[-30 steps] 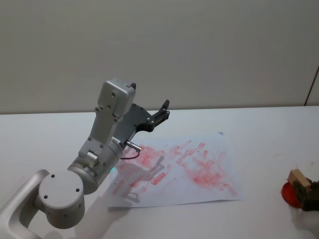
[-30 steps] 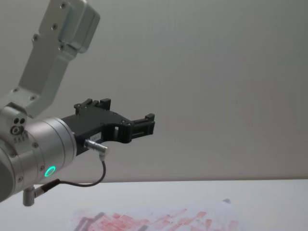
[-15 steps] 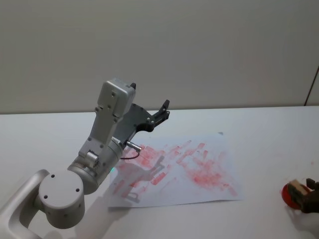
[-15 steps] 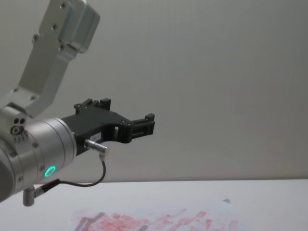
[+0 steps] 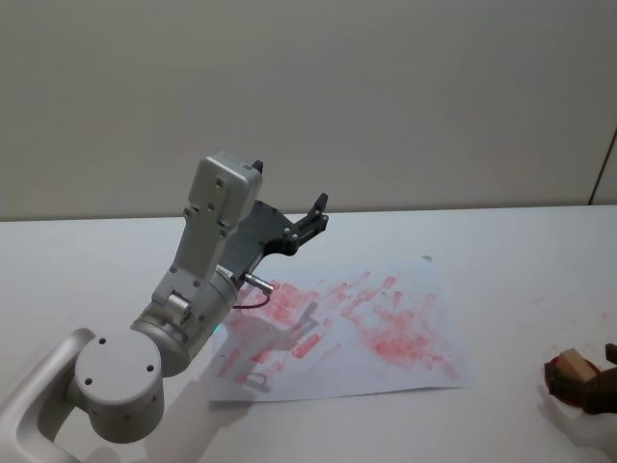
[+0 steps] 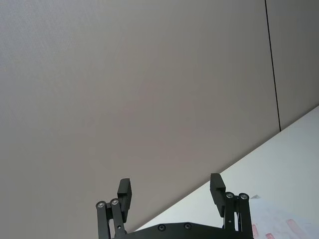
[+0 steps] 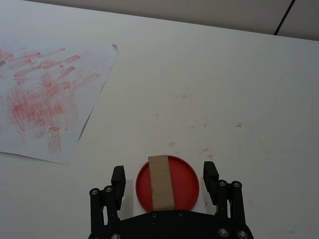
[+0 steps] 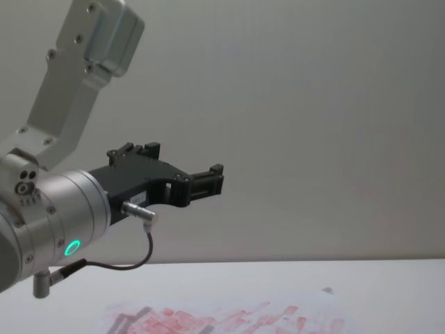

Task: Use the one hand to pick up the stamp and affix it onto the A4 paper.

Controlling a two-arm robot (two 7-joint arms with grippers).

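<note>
My right gripper (image 7: 164,186) hangs with jaws apart around the stamp (image 7: 161,182), a squared tan wooden block lying on a round red ink pad (image 7: 185,185) low in the frame. It has sunk lower than a second ago. The red-smeared A4 paper (image 7: 45,94) lies upper left. My left gripper (image 6: 171,191), raised, is open.

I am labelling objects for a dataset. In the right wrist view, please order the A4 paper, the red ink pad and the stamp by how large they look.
1. A4 paper, largest, though cut off by the picture's edge.
2. Red ink pad.
3. Stamp, the smallest, lying across the pad.
</note>
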